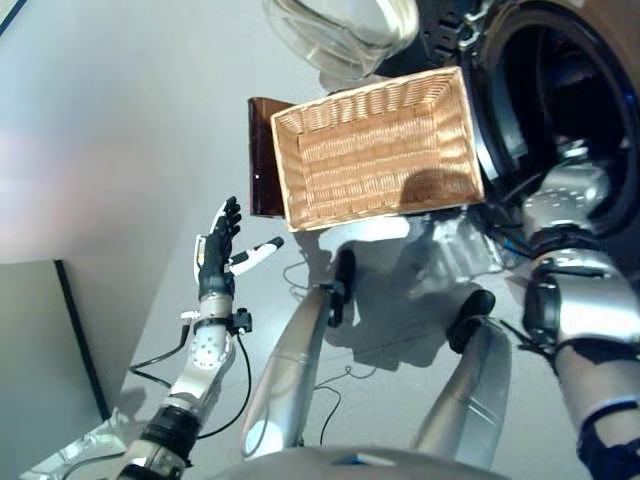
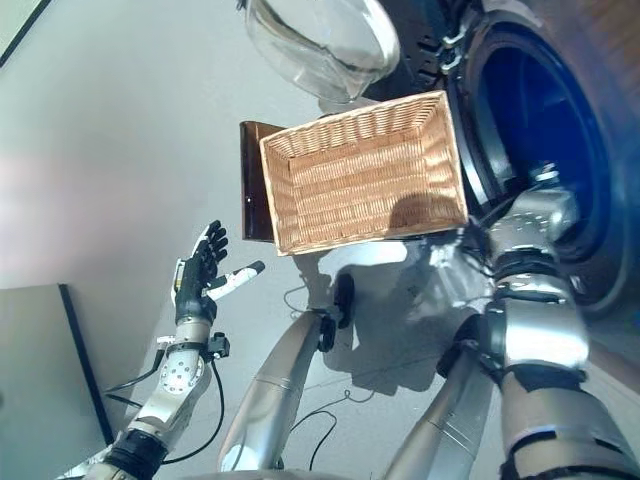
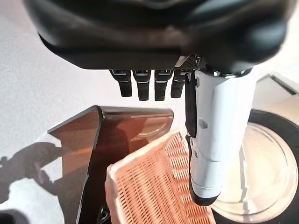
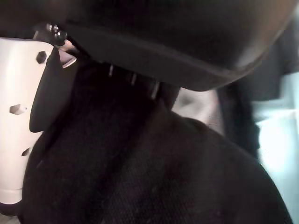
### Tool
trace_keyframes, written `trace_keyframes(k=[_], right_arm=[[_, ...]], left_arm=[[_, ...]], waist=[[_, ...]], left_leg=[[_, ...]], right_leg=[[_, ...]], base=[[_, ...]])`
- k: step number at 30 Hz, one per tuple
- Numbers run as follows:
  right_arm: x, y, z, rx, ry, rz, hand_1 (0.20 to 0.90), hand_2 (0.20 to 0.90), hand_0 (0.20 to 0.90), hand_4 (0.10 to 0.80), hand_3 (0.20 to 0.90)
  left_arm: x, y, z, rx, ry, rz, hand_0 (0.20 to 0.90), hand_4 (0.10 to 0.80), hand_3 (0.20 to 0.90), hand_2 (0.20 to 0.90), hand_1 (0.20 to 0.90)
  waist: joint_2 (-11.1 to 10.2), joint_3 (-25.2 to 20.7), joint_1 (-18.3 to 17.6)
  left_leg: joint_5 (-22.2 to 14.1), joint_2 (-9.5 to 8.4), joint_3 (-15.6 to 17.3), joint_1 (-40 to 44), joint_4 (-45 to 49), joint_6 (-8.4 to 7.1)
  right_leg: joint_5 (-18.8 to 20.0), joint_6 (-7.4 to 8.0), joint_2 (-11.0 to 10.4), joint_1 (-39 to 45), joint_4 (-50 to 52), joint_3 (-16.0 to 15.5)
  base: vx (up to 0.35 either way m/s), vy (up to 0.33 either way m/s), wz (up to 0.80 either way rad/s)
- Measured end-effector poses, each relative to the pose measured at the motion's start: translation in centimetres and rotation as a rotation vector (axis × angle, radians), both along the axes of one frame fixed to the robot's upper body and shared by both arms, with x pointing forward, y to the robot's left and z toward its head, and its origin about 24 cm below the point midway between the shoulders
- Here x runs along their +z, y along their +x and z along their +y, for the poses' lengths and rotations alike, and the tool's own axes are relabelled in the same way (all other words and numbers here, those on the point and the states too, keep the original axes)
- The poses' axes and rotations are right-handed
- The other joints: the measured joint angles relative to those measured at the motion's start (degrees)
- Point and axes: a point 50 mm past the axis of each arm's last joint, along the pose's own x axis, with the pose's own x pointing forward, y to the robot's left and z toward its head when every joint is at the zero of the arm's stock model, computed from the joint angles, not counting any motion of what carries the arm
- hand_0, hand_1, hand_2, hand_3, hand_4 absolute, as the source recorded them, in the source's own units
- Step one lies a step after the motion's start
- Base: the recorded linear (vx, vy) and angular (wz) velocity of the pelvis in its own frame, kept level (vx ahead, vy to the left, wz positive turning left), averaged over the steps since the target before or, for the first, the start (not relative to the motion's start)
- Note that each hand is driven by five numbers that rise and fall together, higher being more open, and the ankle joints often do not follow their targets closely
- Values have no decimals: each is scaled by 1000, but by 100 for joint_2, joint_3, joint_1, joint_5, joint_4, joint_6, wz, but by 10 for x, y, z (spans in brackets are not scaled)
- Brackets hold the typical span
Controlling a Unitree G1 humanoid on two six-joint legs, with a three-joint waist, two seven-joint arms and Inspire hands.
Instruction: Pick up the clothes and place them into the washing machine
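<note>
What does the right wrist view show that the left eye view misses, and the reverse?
Only the right wrist view shows the right hand and dark cloth pressed close past it. Only the left eye view shows the wicker basket with nothing in it, the open left hand, and the right arm reaching into the washing machine. Nothing can be clearly matched across both.

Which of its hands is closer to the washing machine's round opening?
Right. The right hand reaches inside the drum opening; the left hand hangs open beyond the wicker basket.
</note>
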Motion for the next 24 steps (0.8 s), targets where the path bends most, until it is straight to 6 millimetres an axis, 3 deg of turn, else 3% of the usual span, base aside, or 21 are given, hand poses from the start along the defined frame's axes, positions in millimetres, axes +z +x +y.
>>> trace_keyframes(k=[7, 14, 15, 24], right_arm=[[28, -14, -19, -107, -129, 87, 200, 200, 200, 300, 200], [29, -11, -20, -102, -231, 223, 200, 200, 200, 300, 200], [30, -12, -20, -103, -236, 237, 900, 900, 900, 800, 900], [31, -8, -22, -186, -565, 720, 900, 900, 900, 800, 900]], left_arm=[[4, 1, 9, 6, 34, -21, 900, 800, 900, 900, 900], [8, 2, 9, 6, 44, -39, 900, 800, 900, 900, 900], [8, 3, 9, 6, 43, -40, 900, 800, 900, 900, 900], [12, 0, 16, 30, 64, -55, 900, 800, 900, 900, 900]], waist=[[9, -6, 18], [8, -5, -15], [7, -5, -15], [6, -4, -56]], left_leg=[[49, -99, -31, -94, -40, 32], [32, -120, 22, -100, -44, 81], [29, -122, 27, -100, -45, 85], [60, -153, 47, -182, -46, 152]], right_leg=[[16, 117, -33, -59, -99, 98], [54, 170, -31, -44, -201, 147], [57, 174, -31, -45, -203, 152], [160, 253, -21, -54, -341, 186]], base=[[19, 31, 10], [10, 16, -1], [0, 0, 0], [0, 0, 0]])
